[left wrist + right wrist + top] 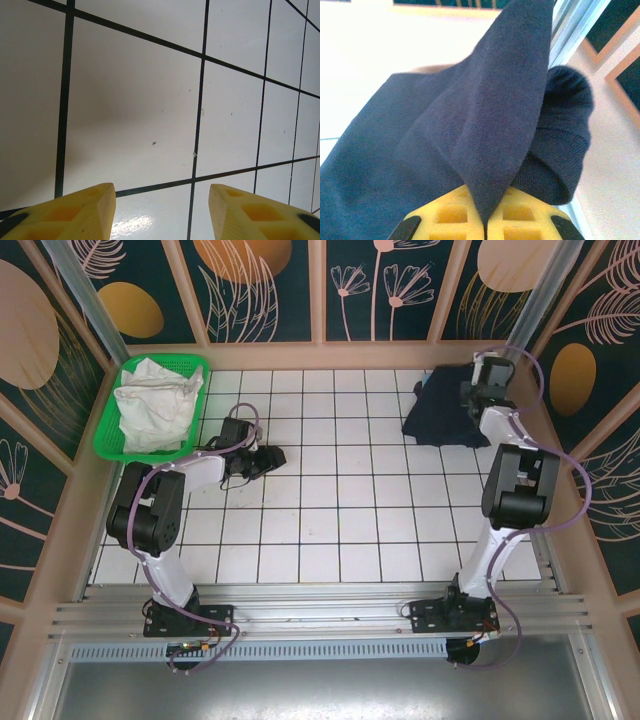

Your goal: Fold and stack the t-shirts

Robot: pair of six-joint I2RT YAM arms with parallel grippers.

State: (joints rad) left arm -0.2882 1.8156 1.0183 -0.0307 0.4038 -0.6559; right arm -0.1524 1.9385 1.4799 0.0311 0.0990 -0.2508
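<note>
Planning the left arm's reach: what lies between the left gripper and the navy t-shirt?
Bare tiled table between left gripper and navy t-shirt, per the top view.

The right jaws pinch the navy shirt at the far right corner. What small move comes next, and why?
Probably draw the right jaws toward the middle, dragging the navy t-shirt: it lies bunched at the far right edge, and bare tiles offer spreading room.
</note>
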